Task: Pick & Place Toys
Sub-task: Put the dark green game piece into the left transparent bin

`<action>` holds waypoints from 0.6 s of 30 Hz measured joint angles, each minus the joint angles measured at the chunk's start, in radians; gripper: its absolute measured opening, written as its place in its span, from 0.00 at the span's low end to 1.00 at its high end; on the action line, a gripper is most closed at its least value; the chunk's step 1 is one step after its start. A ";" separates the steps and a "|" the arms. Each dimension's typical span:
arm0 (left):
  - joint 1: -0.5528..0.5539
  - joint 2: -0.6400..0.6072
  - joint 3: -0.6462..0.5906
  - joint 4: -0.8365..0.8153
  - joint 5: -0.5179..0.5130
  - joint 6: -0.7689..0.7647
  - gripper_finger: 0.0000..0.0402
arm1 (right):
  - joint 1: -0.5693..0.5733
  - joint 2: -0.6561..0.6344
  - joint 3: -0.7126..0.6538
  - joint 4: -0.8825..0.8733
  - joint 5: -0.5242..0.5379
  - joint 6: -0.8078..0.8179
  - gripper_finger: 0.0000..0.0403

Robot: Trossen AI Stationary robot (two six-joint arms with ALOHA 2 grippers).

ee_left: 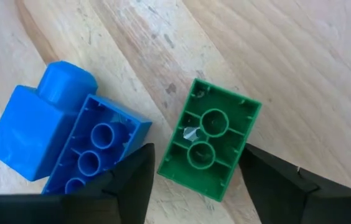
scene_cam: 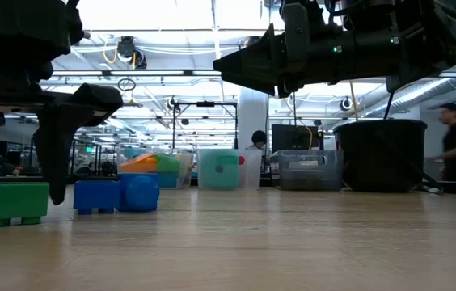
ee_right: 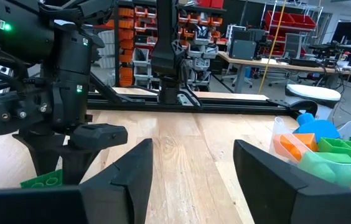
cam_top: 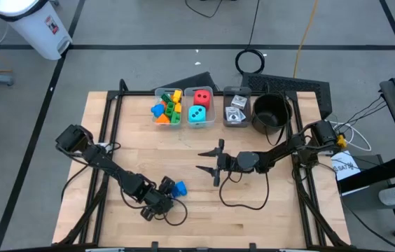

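My wooden table (cam_top: 204, 182) carries clear bins (cam_top: 183, 106) beside the black pot (cam_top: 270, 112), with blue brick (cam_top: 178, 187) and green brick (ee_left: 210, 139) well away from it.

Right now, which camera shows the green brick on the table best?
The left wrist view: the green brick fills the gap between the left claw fingers. The low view shows its side; the right wrist view a sliver; overhead it's hidden.

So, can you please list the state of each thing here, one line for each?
Left claw: open, astride the green brick.
Green brick: on the table, hollow side up, not gripped.
Blue brick: hollow side up beside the green one.
Right claw: open, empty, above the table middle.
Brick bin: holds bricks.
Dice bin: holds a red and a teal die.
Card bin: holds cards.
Pot: upright.
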 joint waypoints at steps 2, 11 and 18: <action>0.001 0.001 0.000 0.003 0.006 0.003 0.55 | 0.000 0.000 0.000 0.000 0.000 0.000 0.48; 0.016 0.003 -0.001 0.017 0.041 -0.056 0.37 | 0.000 0.000 0.000 0.000 0.000 0.000 0.48; 0.017 -0.017 0.001 0.019 0.043 -0.111 0.39 | 0.000 0.000 0.000 0.000 0.000 0.000 0.48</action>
